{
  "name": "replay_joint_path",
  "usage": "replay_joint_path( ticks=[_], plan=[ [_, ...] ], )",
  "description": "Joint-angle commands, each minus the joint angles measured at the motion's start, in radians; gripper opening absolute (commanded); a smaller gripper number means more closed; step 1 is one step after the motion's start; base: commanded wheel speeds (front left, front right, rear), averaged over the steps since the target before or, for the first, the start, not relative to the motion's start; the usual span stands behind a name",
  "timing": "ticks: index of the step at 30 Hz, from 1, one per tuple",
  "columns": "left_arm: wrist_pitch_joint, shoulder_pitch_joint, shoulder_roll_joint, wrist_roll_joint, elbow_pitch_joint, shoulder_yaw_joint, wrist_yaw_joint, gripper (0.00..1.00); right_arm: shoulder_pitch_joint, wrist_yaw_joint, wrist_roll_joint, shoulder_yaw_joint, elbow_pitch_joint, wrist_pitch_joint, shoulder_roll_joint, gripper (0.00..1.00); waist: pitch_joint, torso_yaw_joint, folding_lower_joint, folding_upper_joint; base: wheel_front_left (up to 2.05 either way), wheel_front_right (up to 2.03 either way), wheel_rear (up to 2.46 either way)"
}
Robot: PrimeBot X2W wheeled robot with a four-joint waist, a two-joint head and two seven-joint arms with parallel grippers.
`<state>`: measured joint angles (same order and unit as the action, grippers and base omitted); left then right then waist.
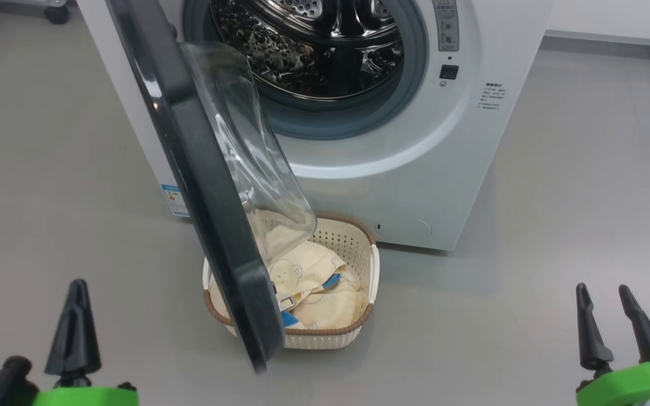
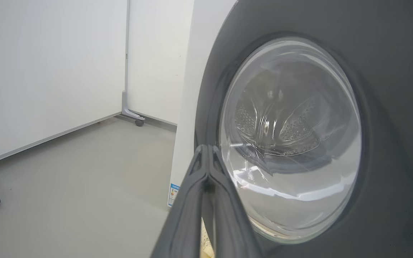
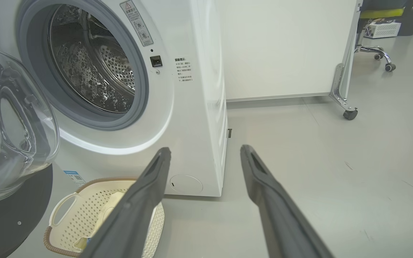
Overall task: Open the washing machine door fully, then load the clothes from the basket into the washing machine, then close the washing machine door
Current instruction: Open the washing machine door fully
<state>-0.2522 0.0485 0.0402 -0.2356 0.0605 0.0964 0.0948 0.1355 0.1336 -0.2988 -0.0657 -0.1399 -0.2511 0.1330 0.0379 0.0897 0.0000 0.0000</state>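
Note:
The white washing machine [image 1: 415,169] stands ahead with its steel drum [image 1: 325,45] exposed. Its black door [image 1: 206,186], with the clear glass bowl [image 1: 246,146], hangs partly open and reaches out over the basket [image 1: 353,242]. In the cream basket lie the pale yellow clothes [image 1: 313,282] with blue trim. My left gripper [image 1: 75,287] is shut and empty at the lower left, left of the door. From the left wrist, its fingers [image 2: 206,179] meet in front of the door's outer face [image 2: 299,143]. My right gripper [image 1: 604,296] is open and empty at the lower right, apart from the machine [image 3: 192,107].
Grey floor spreads on both sides of the machine. A white partition on casters [image 3: 350,114] stands to the right, with a chair base [image 3: 389,66] behind it. Another wheeled panel foot [image 2: 138,122] shows left of the machine.

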Motion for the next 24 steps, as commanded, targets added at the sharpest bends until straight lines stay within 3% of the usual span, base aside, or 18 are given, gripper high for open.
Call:
replay_joint_path(
  ticks=[1, 6, 11, 14, 24],
  plan=[
    [-0.010, -0.036, 0.010, -0.011, -0.049, 0.058, -0.008, 0.00, -0.006, -0.003, 0.005, 0.012, 0.032, -0.011, 0.015, 1.00, -0.009, 0.006, 0.0000, 0.0000, 0.00, 0.00, 0.00],
    [-0.010, -0.072, 0.010, -0.025, -0.137, 0.152, -0.007, 0.00, 0.005, -0.003, 0.007, 0.010, 0.036, -0.011, 0.010, 1.00, -0.029, 0.024, 0.0000, 0.0000, 0.00, 0.00, 0.00],
    [-0.010, -0.123, 0.010, -0.011, -0.238, 0.138, -0.004, 0.00, 0.019, -0.003, 0.008, -0.005, 0.043, -0.011, 0.004, 1.00, -0.038, 0.059, 0.0000, 0.0000, 0.00, 0.00, 0.00],
    [-0.010, -0.151, 0.010, 0.003, -0.283, 0.056, -0.006, 0.00, 0.026, -0.003, 0.009, -0.018, 0.045, -0.011, -0.002, 1.00, -0.042, 0.085, 0.0000, 0.0000, 0.00, 0.00, 0.00],
    [0.068, -0.193, 0.010, 0.008, -0.445, -0.273, -0.084, 0.00, 0.033, -0.003, 0.013, -0.026, 0.048, -0.011, -0.019, 1.00, -0.055, 0.137, 0.0000, 0.0000, 0.00, 0.00, 0.00]
  ],
)
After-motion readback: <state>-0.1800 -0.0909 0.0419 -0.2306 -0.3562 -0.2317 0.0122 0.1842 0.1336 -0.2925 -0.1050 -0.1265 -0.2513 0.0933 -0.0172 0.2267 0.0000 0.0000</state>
